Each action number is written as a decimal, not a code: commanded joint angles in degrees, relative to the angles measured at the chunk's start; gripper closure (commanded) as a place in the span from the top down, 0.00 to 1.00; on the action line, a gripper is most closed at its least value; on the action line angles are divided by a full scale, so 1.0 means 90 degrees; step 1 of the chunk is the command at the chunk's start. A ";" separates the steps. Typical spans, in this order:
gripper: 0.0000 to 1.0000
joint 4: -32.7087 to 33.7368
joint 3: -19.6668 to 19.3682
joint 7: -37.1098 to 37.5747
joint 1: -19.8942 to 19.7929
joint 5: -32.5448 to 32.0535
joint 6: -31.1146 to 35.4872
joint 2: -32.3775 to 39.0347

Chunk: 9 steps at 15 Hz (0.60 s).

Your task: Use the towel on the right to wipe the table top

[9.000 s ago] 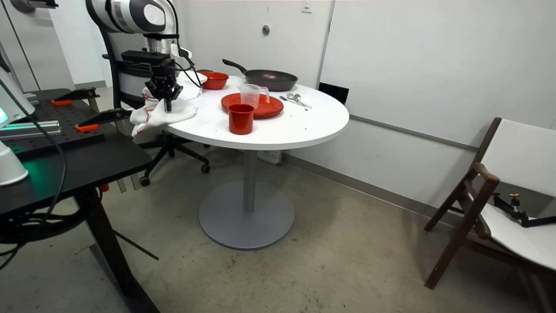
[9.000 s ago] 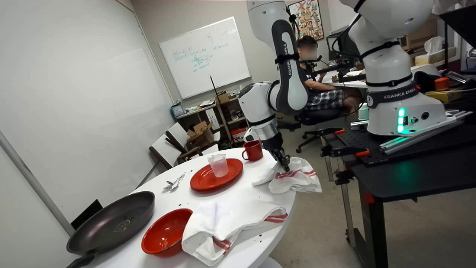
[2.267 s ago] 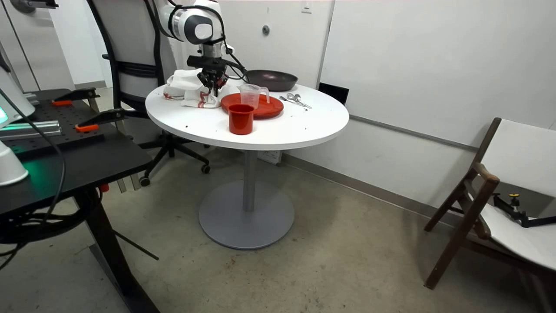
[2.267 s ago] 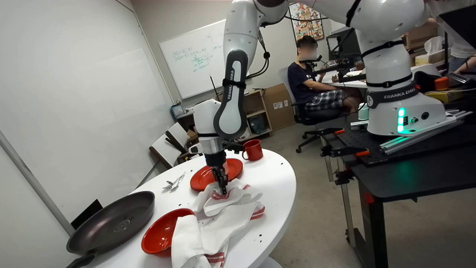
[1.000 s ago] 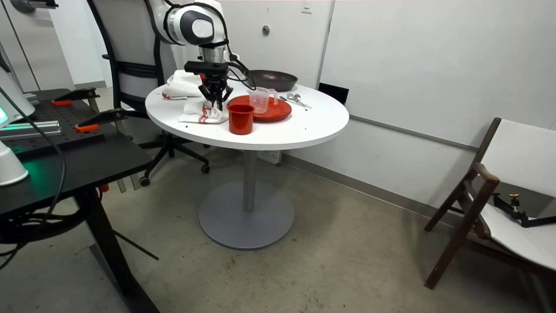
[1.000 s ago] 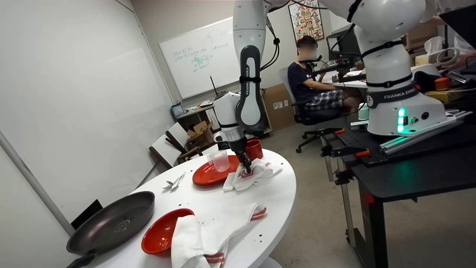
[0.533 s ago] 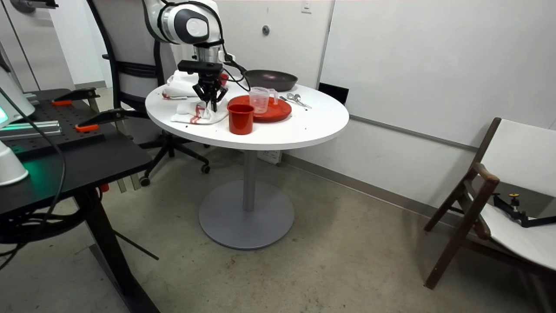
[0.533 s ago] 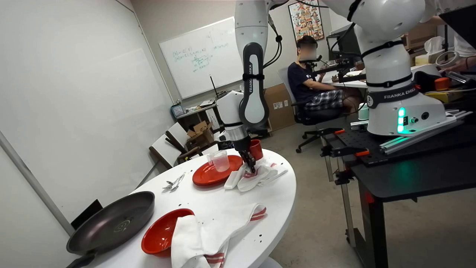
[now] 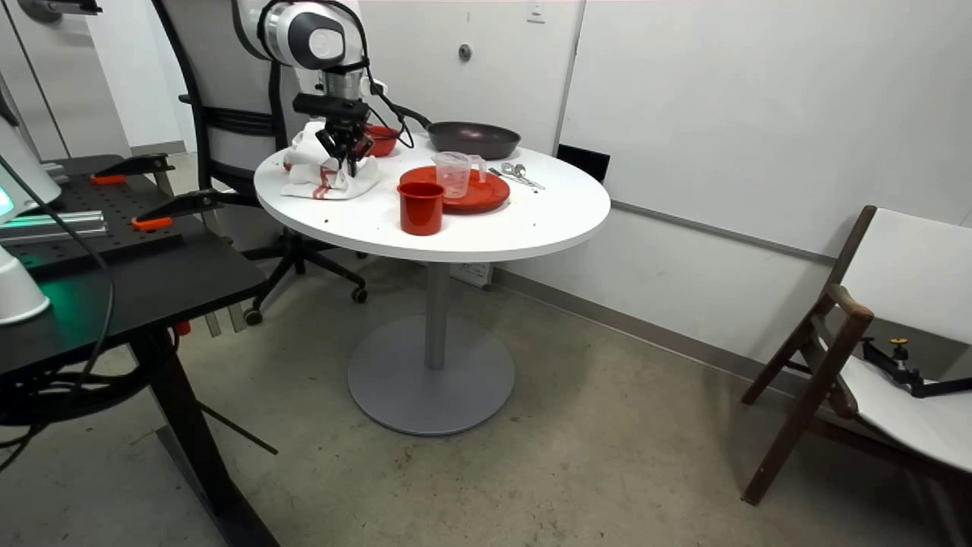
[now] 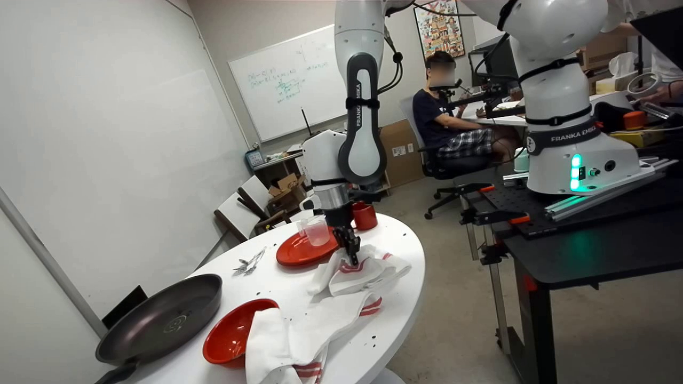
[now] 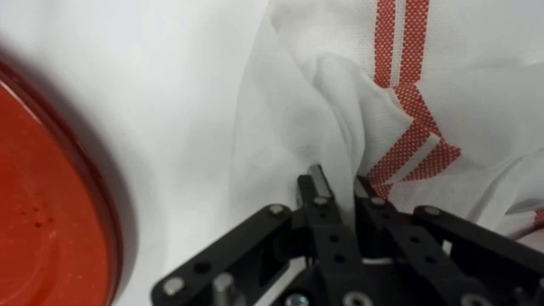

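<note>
Wrist view: the hand [image 11: 341,187] pinches a fold of the towel [image 11: 382,119] lying beneath it.

Wrist view: left edge clips red plate [image 11: 46,191], bottom edge clips hand [image 11: 341,183], towel [image 11: 369,106] cut at top and right. In an exterior view, bottom edge cuts desk [image 10: 390,324], pan handle [image 10: 118,372] and second towel [image 10: 304,333], which hides part of bowl [image 10: 235,338]. Seated person's face [image 10: 443,73] blurred; dark specks [image 10: 373,337] too small to identify.
</note>
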 commanded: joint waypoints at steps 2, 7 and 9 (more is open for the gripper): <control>0.11 0.0010 0.0032 -0.0050 0.0052 0.0077 -0.0009 -0.0001; 0.03 -0.0086 0.0020 -0.0030 -0.0017 0.0118 -0.0074 -0.0229; 0.03 -0.0085 0.0061 -0.0034 -0.0054 0.0153 -0.0078 -0.0290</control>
